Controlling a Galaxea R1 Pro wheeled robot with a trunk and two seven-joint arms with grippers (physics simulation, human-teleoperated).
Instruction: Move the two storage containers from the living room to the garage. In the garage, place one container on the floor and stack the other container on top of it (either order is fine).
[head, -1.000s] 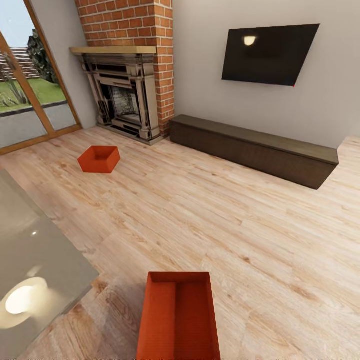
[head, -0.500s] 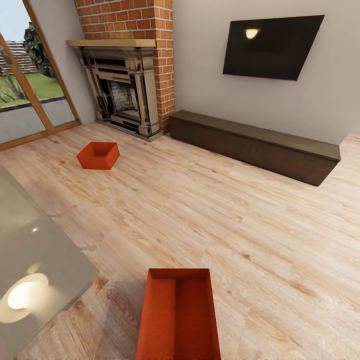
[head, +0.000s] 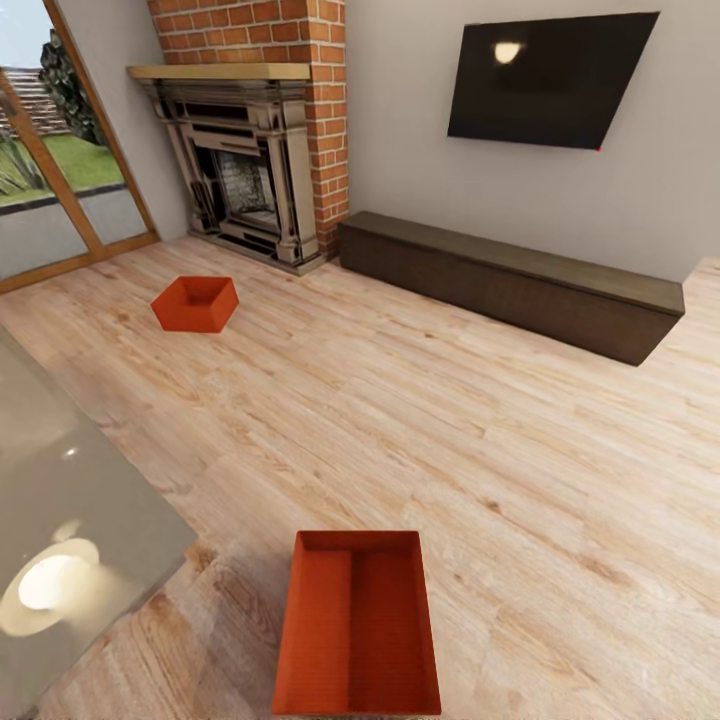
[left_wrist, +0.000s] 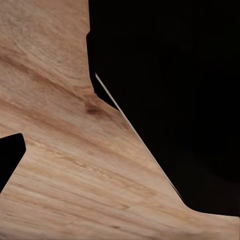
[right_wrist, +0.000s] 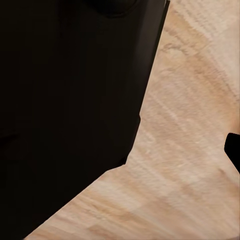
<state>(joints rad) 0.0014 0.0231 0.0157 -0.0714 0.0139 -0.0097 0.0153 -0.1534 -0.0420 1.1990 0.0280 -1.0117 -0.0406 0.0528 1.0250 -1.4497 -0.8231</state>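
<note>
You can see two orange-red bins, a near one and a far one, one TV, one fireplace, one long bench.
</note>
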